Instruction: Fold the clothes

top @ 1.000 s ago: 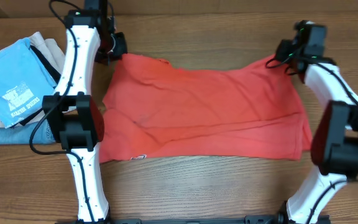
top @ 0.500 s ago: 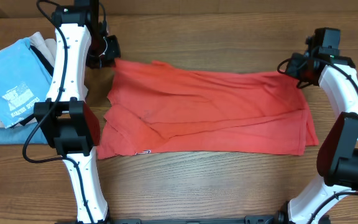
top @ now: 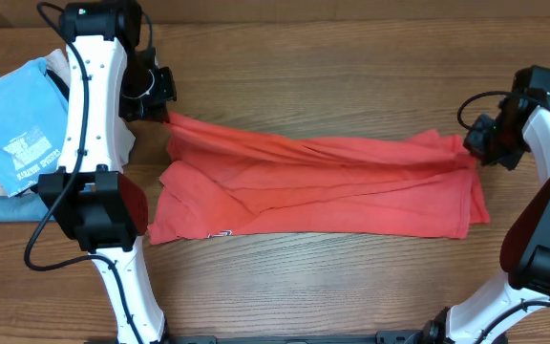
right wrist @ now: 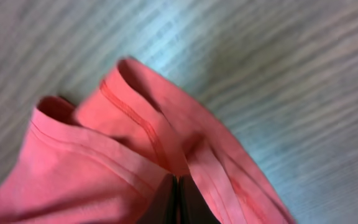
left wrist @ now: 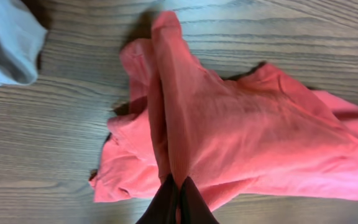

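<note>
The clothes, a coral red T-shirt (top: pixel 323 186), lie stretched sideways across the wooden table, its far edge lifted and pulled taut between both arms. My left gripper (top: pixel 163 118) is shut on the shirt's far left corner; in the left wrist view the dark jaws (left wrist: pixel 178 186) pinch a ridge of red fabric (left wrist: pixel 229 130). My right gripper (top: pixel 474 145) is shut on the far right corner, where its wrist view shows the jaws (right wrist: pixel 177 186) closed on the hemmed edge (right wrist: pixel 135 130). A small white patch (top: pixel 220 232) shows at the near left edge.
A stack of folded garments sits at the table's left edge, topped by a light blue shirt with white print (top: pixel 17 129), close beside my left arm. Pale blue cloth (left wrist: pixel 5 40) also shows in the left wrist view. Bare wood (top: pixel 351 277) lies nearer the arm bases.
Both grippers have drawn the shirt's far edge toward the near side and apart, left and right. The spread-out shirt has narrowed into a long, bunched band.
</note>
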Robot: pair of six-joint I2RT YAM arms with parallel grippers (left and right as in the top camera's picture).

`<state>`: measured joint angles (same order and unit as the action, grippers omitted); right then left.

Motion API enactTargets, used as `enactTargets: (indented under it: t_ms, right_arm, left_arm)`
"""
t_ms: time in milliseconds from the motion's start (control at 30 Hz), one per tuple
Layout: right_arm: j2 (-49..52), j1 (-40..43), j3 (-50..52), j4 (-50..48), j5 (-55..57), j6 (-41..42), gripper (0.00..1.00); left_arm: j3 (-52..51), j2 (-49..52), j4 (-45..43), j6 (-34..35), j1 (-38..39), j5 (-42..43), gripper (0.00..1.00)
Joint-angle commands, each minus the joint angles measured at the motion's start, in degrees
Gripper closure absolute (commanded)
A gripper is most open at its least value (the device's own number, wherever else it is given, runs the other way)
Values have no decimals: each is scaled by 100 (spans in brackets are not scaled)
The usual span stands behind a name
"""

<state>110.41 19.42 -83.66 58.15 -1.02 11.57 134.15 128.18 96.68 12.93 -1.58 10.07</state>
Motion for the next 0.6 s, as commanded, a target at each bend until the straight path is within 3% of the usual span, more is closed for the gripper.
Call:
enactTargets:
  t_ms: [0, 567]
  right_arm:
    - [-232, -7, -59, 164, 98, 59, 96]
    - [-229, -4, -57, 861, 621, 44, 95]
  left_arm:
    - [-190, -144, 15, -267, 129, 352, 96]
    - [-2334, -291, 17, -695, 555, 243, 96]
